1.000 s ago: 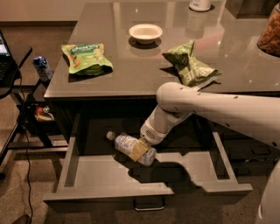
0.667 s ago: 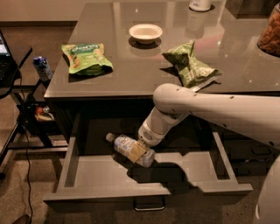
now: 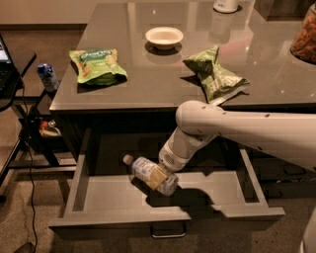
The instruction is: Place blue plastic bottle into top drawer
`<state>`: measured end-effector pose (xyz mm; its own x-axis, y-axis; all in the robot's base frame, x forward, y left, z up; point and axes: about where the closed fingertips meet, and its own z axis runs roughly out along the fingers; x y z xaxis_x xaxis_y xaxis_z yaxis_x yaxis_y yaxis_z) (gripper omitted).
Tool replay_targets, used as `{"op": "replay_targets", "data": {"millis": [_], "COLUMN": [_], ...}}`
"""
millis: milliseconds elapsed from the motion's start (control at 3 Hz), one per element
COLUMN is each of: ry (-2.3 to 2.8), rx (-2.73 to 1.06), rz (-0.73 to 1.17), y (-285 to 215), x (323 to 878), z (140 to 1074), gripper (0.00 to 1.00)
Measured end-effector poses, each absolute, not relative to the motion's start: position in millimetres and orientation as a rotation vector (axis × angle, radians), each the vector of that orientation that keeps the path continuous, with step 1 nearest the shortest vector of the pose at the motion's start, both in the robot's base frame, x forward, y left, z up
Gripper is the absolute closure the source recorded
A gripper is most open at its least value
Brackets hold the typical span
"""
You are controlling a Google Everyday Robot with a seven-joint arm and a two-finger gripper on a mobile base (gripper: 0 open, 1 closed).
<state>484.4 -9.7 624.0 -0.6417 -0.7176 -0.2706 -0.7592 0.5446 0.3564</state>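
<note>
The blue plastic bottle [image 3: 144,170] is clear with a white cap pointing left. It lies tilted inside the open top drawer [image 3: 113,197], just above the drawer's floor, with its shadow beneath it. My gripper [image 3: 158,176] reaches down into the drawer from the right. Its tan finger [image 3: 156,176] lies across the bottle's lower half, so it is shut on the bottle. The white arm [image 3: 237,131] hides the drawer's back right part. The drawer's front panel with its small metal loop handle [image 3: 169,231] faces the camera.
On the glossy cabinet top [image 3: 148,79] lie two green snack bags [image 3: 96,63] [image 3: 216,74], a white bowl [image 3: 164,36] and a white cup [image 3: 226,5] at the back. A small dark blue can [image 3: 48,77] stands on a side stand at left, with cables below.
The bottle and my gripper have sunk slightly lower into the drawer. The arm's elbow has shifted a little. The grip on the bottle looks unchanged.
</note>
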Motion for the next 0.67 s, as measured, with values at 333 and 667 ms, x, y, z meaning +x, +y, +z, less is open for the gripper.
{"op": "replay_targets", "data": {"millis": [333,667], "ry": [2.684,2.685], "rx": [-1.261,-1.261], "rz": [0.712,0.712], "y": [-14.9,-15.0], "x": [477.4,477.3], "z": [619.8,619.8], "gripper": [1.0,0.81]}}
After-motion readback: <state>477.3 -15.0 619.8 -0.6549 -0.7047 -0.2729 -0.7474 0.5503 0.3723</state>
